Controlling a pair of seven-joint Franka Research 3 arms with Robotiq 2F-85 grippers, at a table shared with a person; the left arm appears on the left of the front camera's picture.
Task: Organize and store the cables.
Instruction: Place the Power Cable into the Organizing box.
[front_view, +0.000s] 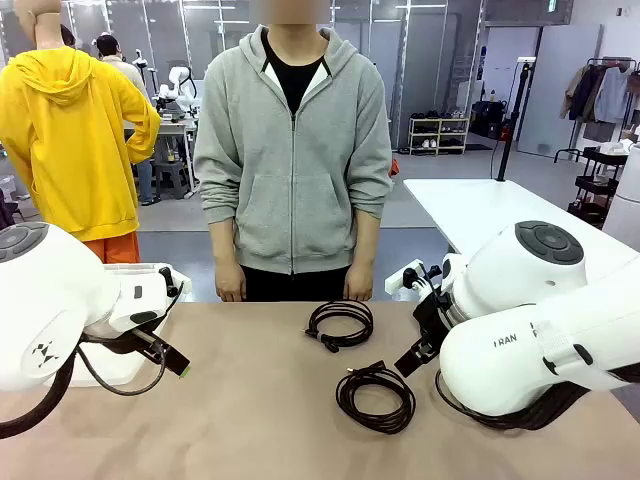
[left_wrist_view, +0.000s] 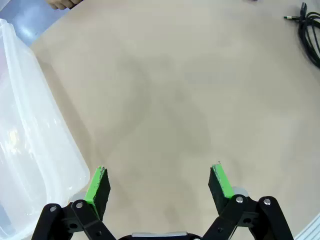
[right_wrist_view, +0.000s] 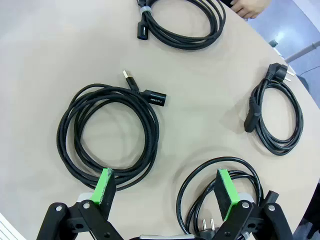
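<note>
At far left of the tan table (front_view: 250, 430): clear plastic bin (left_wrist_view: 30, 140), stood just left of the left gripper (left_wrist_view: 160, 186), bin wall near one green pad without visibly touching it. Left gripper: hung above bare tabletop on its white arm, jaws released and spread wide, held nothing.

At the far side, middle: person (front_view: 292, 150) in a grey zip hoodie, stood facing the robot, arms down, close against the table's far edge.

Right of centre: the cables (right_wrist_view: 185, 42), four thin black cords, each wound into a flat round coil, lay on the tabletop, none touching another. Far coil (front_view: 330, 343): lay nearest the person. USB coil (front_view: 375, 370): lay nearer the robot than the far coil, metal plug pointed toward the left.

Right gripper (right_wrist_view: 167, 187): hung low over the table between the USB coil and the two-pin coil (right_wrist_view: 205, 222), jaws released and wide, clasped nothing. One green pad over the USB coil's near rim, the other over the two-pin coil; could not tell whether either pad touched cord.

Beyond the two-pin coil: power coil (right_wrist_view: 250, 120), angled plug at its far end, lay apart from the others, near the table's far edge.
</note>
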